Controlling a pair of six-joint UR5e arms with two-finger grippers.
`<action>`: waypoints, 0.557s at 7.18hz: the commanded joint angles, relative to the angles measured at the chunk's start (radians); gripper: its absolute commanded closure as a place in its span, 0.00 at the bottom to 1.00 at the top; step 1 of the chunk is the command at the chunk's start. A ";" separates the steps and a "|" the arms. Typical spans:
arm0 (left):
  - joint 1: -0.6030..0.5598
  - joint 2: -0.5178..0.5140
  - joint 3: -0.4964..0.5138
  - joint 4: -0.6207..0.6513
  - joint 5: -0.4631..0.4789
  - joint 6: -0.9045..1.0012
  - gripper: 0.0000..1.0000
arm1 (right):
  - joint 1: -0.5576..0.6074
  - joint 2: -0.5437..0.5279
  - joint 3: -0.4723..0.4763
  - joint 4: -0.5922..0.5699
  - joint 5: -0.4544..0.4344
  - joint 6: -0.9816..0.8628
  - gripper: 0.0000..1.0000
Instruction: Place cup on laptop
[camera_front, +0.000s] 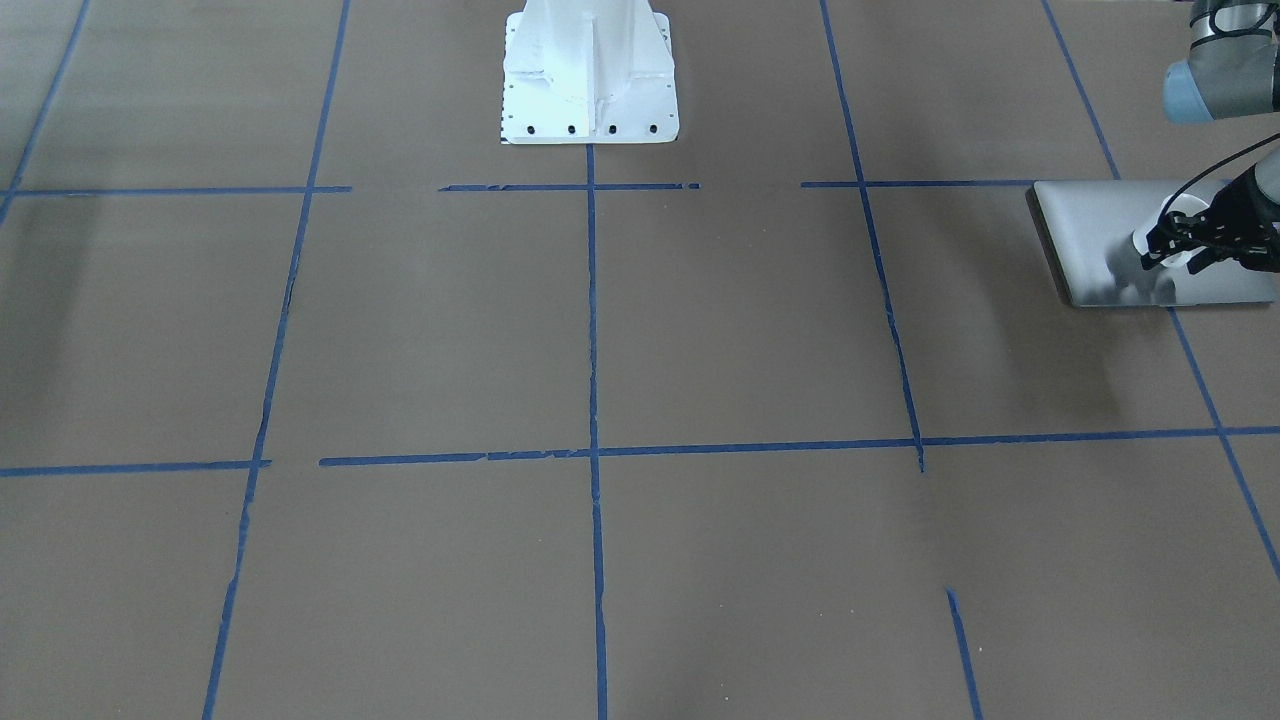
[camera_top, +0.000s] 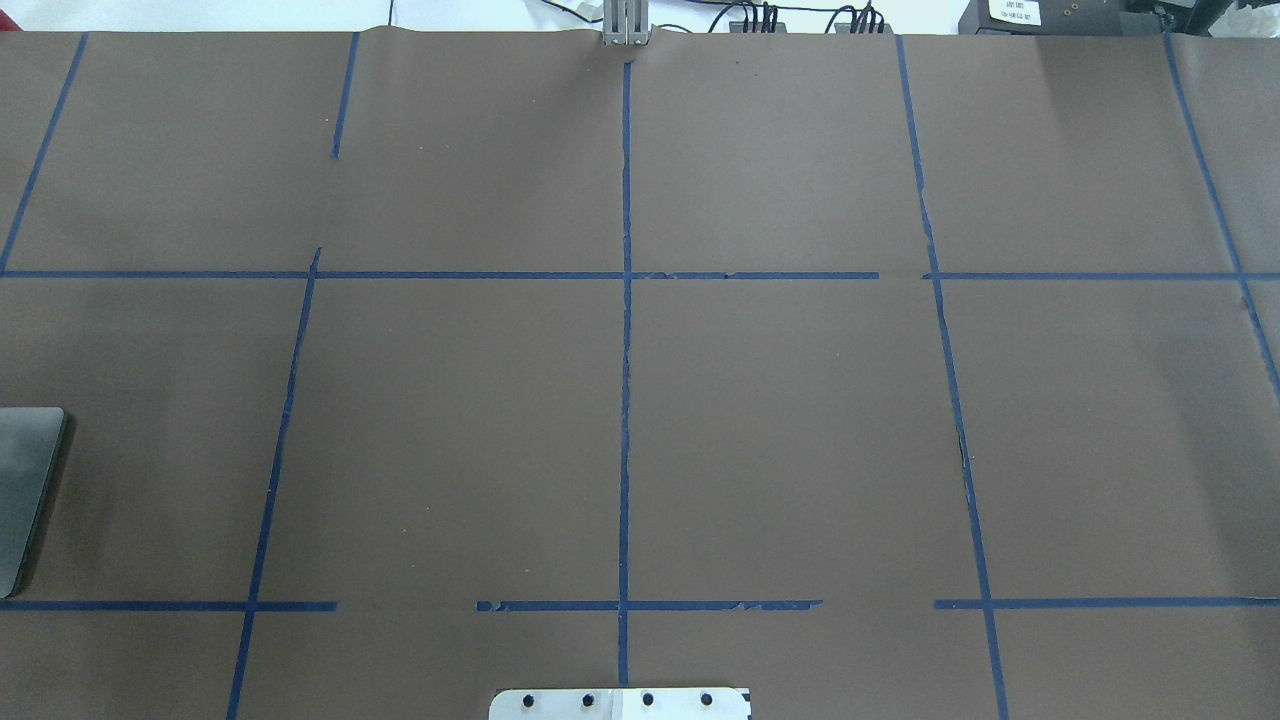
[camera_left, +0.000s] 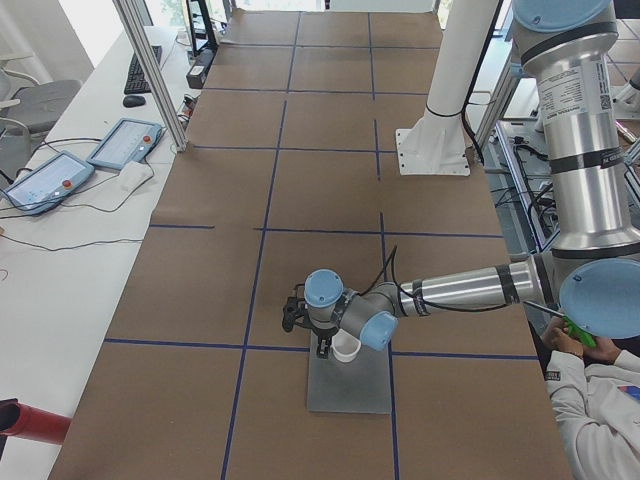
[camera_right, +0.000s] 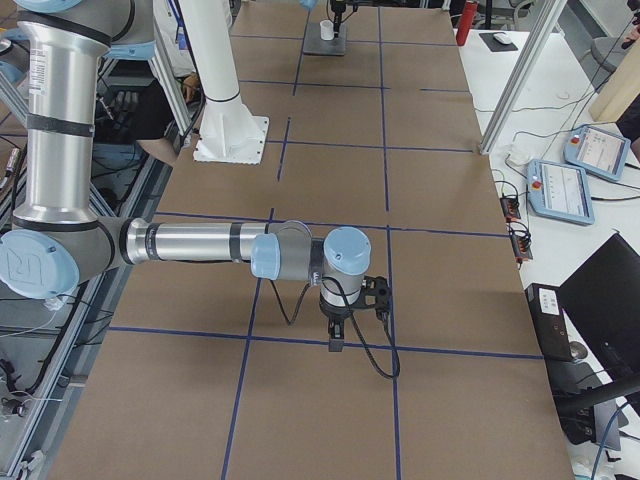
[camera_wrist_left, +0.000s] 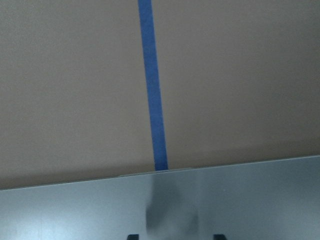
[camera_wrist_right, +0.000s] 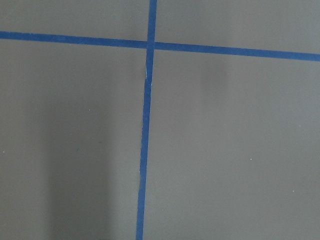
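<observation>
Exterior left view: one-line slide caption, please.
Left arm's claw at a small white mug over the flat silver-grey laptop on the brown, blue-taped table.

Reaches the left arm (camera_left: 460, 290) out with forearm level over the tabletop (camera_left: 300, 150), wrist (camera_left: 340, 305) bent so the left gripper (camera_front: 1172, 247) points down. Has its fingers (camera_front: 1160, 243) at the rim of the cup (camera_front: 1180, 212), grip not clear in any view. Shows two dark fingertips (camera_wrist_left: 132, 236) apart at the bottom edge of the left wrist view. Holds the right arm (camera_right: 190, 243) much alike: upper arm upright, forearm level, right gripper (camera_right: 335, 338) hanging straight down well above the tabletop, jaw state unreadable. Has the two arms well apart, at opposite ends.
</observation>
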 joint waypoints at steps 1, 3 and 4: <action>-0.092 -0.002 -0.046 0.007 -0.034 0.010 0.00 | 0.000 0.000 0.000 0.000 0.000 0.000 0.00; -0.134 0.001 -0.097 0.014 -0.039 0.051 0.00 | 0.000 0.000 0.000 0.000 0.000 0.000 0.00; -0.230 -0.004 -0.100 0.105 -0.039 0.179 0.00 | 0.000 0.000 0.000 0.000 0.000 0.000 0.00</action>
